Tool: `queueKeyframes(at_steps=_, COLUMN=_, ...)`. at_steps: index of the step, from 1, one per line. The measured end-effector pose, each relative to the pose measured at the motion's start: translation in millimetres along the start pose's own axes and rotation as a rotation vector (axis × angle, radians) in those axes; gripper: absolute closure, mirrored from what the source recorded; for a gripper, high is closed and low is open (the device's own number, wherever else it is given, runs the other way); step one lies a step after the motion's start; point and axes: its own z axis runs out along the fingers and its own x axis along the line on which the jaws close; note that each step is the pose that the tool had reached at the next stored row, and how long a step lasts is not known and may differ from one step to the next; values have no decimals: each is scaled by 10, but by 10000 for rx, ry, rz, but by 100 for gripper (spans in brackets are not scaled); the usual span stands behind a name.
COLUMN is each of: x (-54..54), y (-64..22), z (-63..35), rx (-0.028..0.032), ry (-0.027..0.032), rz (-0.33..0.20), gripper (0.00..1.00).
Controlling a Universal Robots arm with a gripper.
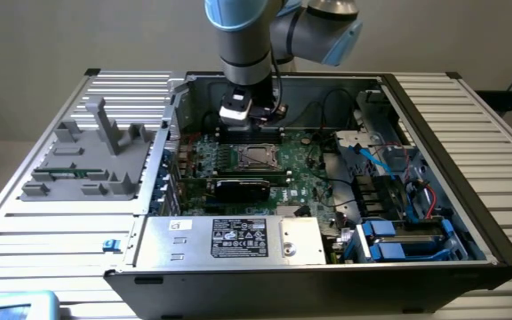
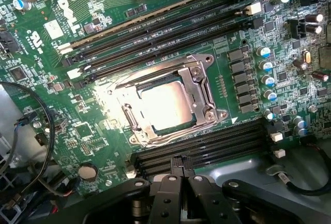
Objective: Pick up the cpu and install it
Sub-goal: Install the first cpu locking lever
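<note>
We've got the gripper [image 2: 180, 175] clenched, jaws pressed together with nothing between them. It hangs inside the open PC case [image 1: 434, 120], over the far part of the motherboard [image 2: 77, 53].

The cpu [image 2: 165, 106] sits flat in the socket [image 2: 204, 92], ahead of the jaw tips and apart from them. Its silvery top is lit bright, with the metal socket frame around it on all sides. We can't tell whether the frame is latched down.

Between the jaws and the socket we see a bank of black RAM slots [image 2: 217, 144]; a second bank [image 2: 155, 40] lies past the socket, away from the jaws.

In the exterior view the gripper [image 1: 254, 124] is just above the socket [image 1: 256, 157], a little toward the far wall of the case. The silver power supply box [image 1: 229, 239] with the white label is on the near side, well apart from the jaws. A grey plastic fixture [image 1: 87, 160] sits on the slatted table [image 1: 469, 133] off to the exterior view's left of the case.
</note>
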Motion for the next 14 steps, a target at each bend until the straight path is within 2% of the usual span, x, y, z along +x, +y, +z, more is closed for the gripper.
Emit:
queueKeyframes(at_steps=1, x=-1, y=0, z=0, rx=-81, ry=-54, rz=-39, gripper=89)
queueKeyframes(at_steps=5, x=-2, y=0, z=1, rx=-547, ry=-323, rz=-123, gripper=89)
queueKeyframes(at_steps=7, x=-3, y=0, z=1, rx=-786, ry=-418, rz=-178, gripper=89)
queueKeyframes(at_steps=9, x=-4, y=0, z=0, rx=-999, ry=-435, rz=-286, gripper=89)
queueKeyframes(at_steps=14, x=-7, y=-5, z=-15, rx=-1305, ry=-444, rz=-704, gripper=89)
